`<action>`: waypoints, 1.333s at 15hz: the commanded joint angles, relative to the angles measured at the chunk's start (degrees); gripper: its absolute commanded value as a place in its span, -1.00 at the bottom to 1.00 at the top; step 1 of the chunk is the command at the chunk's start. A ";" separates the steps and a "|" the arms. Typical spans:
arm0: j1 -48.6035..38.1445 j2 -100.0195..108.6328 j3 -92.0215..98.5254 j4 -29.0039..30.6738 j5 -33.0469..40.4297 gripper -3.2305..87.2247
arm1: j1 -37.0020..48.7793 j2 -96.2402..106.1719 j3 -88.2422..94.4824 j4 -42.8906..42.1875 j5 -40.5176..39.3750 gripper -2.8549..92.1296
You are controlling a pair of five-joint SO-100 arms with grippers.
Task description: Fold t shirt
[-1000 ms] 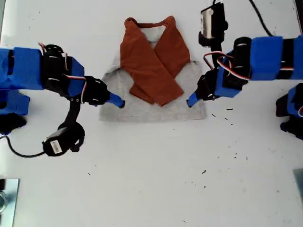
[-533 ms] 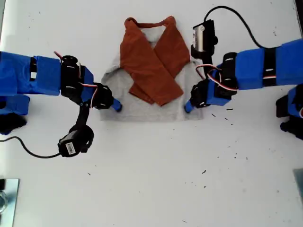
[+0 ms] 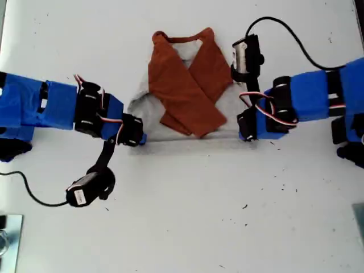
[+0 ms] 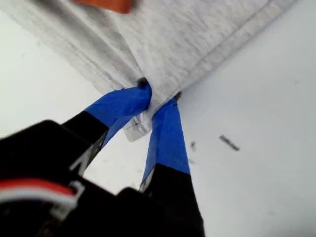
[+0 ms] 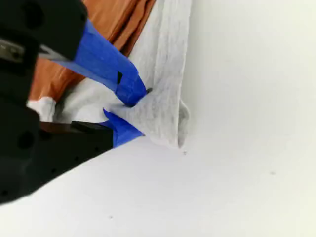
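The t shirt (image 3: 227, 96) lies flat on the white table at the upper middle of the exterior view, grey body up. Its rust-orange sleeves (image 3: 182, 91) are crossed over the chest, and no logo shows. My first gripper (image 3: 245, 135) comes in from the exterior view's right and is shut on the hem corner (image 4: 148, 106) there, the grey cloth (image 4: 187, 39) bunched between its blue fingertips. My second gripper (image 3: 141, 138) reaches in from the exterior view's left and is shut on the other hem corner (image 5: 158, 118), with the folded grey edge (image 5: 168, 59) running away from it.
Small dark specks (image 3: 244, 206) dot the table below the shirt in the exterior view. A metal object (image 3: 4, 239) sits at that view's lower left corner. Black cables (image 3: 28, 196) trail from both wrist cameras.
Both grippers have moved down to the shirt's two lower corners and shut on them. The hem has bunched and shifted slightly.
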 commanded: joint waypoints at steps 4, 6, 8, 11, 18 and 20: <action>20.65 3.87 -9.40 1.93 -8.44 -0.94 | -18.02 12.13 -2.37 9.40 12.83 -0.87; 19.25 7.21 -9.49 2.37 -6.50 -0.92 | -12.04 12.22 -3.60 5.54 7.21 -0.87; 11.87 11.87 -9.40 7.03 0.62 -0.92 | -1.58 12.04 -7.12 2.72 -1.67 -0.87; -6.77 17.23 -7.91 12.04 13.80 -0.93 | 17.14 11.51 -10.90 -3.96 -14.94 -0.87; -43.24 17.23 9.76 -1.41 21.18 -0.01 | 44.30 2.02 -1.85 -32.26 -18.54 -0.48; -49.13 30.59 19.86 -5.36 15.38 -0.04 | 54.32 9.58 5.98 -29.18 -3.96 -0.48</action>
